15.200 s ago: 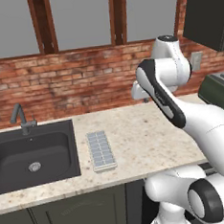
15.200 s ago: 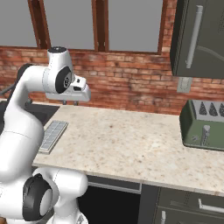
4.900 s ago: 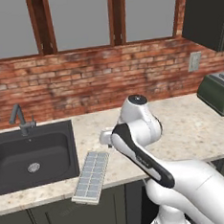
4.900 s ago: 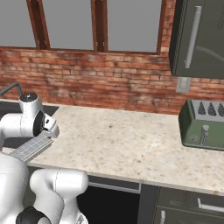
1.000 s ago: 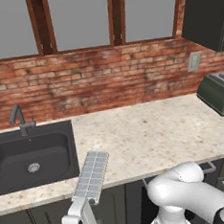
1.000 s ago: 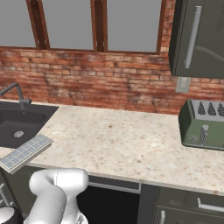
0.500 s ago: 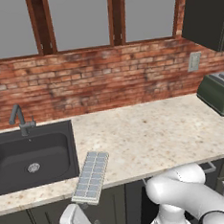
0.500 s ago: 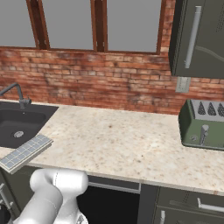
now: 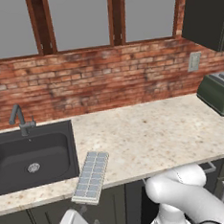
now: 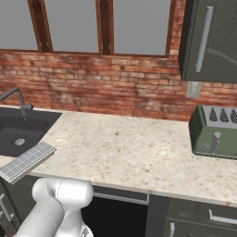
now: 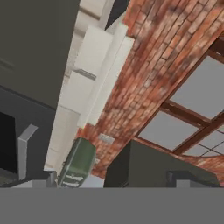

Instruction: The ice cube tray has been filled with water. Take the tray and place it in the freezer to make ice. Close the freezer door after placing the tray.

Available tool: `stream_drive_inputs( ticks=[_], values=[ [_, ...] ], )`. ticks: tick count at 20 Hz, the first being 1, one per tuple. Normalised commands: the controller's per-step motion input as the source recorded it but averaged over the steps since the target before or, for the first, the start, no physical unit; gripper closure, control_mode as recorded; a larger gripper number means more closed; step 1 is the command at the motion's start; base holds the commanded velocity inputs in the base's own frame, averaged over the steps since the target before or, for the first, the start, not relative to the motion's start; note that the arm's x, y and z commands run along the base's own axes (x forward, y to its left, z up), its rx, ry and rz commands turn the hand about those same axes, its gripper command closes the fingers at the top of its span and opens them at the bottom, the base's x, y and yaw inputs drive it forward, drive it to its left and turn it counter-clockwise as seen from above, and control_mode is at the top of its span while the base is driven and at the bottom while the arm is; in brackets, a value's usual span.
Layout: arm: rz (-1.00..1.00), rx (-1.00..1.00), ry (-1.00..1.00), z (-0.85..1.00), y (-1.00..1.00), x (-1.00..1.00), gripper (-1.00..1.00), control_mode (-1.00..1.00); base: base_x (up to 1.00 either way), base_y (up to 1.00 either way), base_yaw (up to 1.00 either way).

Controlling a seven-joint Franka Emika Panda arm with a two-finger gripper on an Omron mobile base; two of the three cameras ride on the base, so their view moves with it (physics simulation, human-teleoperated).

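From my left base camera, the ice cube tray lies on the tabletop just right of the sink, its near end sticking out past the front edge. The faucet stands behind the sink, against the brick wall. The toaster sits far right on the tabletop, well apart from the tray, with an outlet on the wall above and to its left. Windows run above the brick. In my right base camera a wall cabinet hangs above the toaster, and drawers sit under the tabletop below it.
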Motion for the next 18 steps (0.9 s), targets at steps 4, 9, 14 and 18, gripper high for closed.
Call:
stream_drive_inputs(
  ticks=[4, 9, 14, 18],
  values=[
    [0.00, 0.05, -0.24, -0.20, 0.00, 0.00, -1.00, -1.00, 0.00, 0.00, 0.00],
    [0.00, 0.09, -0.10, -0.03, 0.00, 0.05, -1.00, -1.00, 0.00, 0.00, 0.00],
    [0.00, 0.10, 0.00, 0.00, 0.00, 0.11, -1.00, -1.00, 0.00, 0.00, 0.00],
    [0.00, 0.10, 0.00, 0.00, 0.00, 0.06, -1.00, -1.00, 0.00, 0.00, 0.00]
  ],
)
